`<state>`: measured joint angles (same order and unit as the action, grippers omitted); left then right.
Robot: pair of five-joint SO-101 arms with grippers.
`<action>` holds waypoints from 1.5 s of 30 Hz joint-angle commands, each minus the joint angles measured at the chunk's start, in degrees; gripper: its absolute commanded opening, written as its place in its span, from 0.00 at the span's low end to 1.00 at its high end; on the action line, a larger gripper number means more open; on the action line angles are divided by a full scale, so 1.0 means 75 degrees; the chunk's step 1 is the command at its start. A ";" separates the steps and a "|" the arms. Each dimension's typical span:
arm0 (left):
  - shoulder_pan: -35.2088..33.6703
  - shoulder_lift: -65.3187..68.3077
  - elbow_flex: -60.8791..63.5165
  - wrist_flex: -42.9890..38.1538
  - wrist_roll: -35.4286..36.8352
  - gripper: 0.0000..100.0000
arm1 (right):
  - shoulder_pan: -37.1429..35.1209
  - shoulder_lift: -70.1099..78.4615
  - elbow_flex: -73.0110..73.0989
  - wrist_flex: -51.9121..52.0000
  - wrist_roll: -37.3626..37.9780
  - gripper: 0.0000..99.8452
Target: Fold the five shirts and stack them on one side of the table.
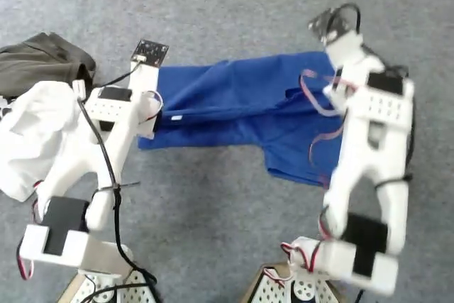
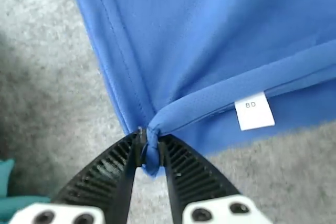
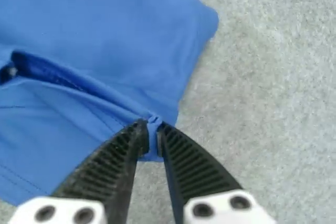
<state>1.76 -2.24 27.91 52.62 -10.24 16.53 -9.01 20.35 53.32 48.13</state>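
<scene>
Mid-fold on the blue cotton shirt (image 1: 241, 104), spread at the centre of the grey felt table (image 1: 213, 5). My left gripper (image 2: 149, 153) pinches one bunched edge and my right gripper (image 3: 152, 134) clamps the far edge. Next, I judge: lift both ends level and lay the fold across.

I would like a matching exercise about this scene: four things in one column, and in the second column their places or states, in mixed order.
1 blue shirt
2 white shirt
3 dark shirt
4 left gripper

a bunched at the near left of the table
b shut on blue cloth
c spread across the middle
d heaped behind the white one

Pairs: 1-c, 2-a, 3-d, 4-b.
</scene>
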 commanded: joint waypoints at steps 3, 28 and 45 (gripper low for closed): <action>-0.0111 -0.0434 0.0674 -0.0598 -0.0059 0.03 | 0.0668 -0.1975 0.2842 -0.2215 0.0105 0.01; 0.0029 0.0668 0.0651 -0.1020 -0.0047 0.03 | 0.0949 -0.5128 0.7473 -0.2977 0.1618 0.01; 0.0018 0.0621 -0.1635 0.2426 -0.0715 0.17 | 0.2286 -0.5199 0.6758 -0.2942 0.2684 0.20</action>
<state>1.41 2.86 23.96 62.90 -14.64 31.21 -46.73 76.88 32.04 67.65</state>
